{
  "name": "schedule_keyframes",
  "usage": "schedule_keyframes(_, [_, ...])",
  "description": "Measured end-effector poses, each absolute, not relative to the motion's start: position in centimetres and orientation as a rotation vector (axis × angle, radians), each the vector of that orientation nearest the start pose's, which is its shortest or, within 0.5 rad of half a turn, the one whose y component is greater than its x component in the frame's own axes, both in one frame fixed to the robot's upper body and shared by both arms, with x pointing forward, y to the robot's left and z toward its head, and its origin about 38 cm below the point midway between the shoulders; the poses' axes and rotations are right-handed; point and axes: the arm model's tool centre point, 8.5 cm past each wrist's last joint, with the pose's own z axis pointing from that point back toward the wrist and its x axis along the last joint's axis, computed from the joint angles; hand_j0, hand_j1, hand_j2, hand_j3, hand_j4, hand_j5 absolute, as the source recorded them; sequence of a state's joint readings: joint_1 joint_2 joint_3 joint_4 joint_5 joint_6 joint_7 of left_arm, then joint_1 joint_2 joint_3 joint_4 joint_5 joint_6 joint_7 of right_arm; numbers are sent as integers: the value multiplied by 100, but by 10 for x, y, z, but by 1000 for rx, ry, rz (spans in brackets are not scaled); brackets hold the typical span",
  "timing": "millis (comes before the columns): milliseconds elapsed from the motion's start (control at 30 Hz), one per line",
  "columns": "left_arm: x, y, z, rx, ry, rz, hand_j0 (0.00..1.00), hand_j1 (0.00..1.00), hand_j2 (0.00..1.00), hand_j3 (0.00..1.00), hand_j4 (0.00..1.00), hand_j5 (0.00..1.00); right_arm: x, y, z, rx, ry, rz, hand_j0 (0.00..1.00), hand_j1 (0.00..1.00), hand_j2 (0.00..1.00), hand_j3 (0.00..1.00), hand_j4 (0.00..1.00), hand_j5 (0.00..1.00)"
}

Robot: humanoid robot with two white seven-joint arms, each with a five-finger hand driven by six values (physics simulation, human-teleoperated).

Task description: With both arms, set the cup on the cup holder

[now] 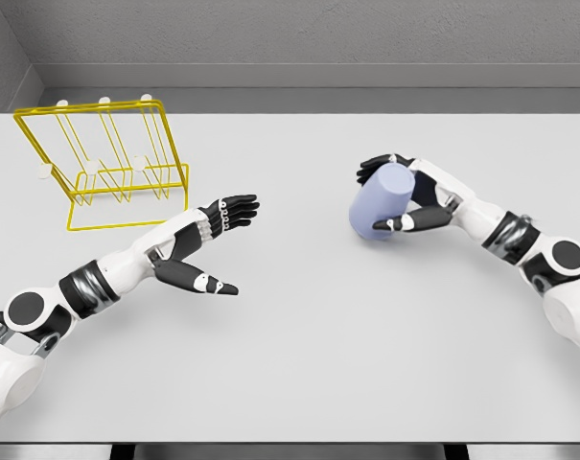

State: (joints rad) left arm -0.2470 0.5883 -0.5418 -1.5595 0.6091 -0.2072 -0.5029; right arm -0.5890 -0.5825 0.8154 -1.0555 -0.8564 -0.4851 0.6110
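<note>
Tilted cup [381,201] wrapped by right hand [416,196] fingers [378,163], thumb beneath

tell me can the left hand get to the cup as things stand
Probably yes: the left hand is open and empty, with bare table between it and the cup, though the right hand already wraps the cup's far side.

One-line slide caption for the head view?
Right hand grips the lavender cup; left hand waits open beside the yellow cup holder.

Cup holder [105,163] stands on worktop [299,364] at far left. Cup [381,201] right of centre, tilted, in my right hand [414,196]. My left hand [208,244] between them, nearer holder, just before it.
</note>
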Motion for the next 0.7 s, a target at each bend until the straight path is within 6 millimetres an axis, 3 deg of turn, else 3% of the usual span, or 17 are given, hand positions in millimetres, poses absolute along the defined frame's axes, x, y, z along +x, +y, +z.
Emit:
schedule_keyframes(333, [373,236,114,-641,-1519,-827,100,100,100,100,100,100,450,-222,113,732,-1602,855,71,71,71,71,71,71])
schedule_keyframes(700, [376,243,112,-617,-1517,-816,100,100,100,100,100,100,443,-185,102,814,-1571,882,72,72,72,72,72,72])
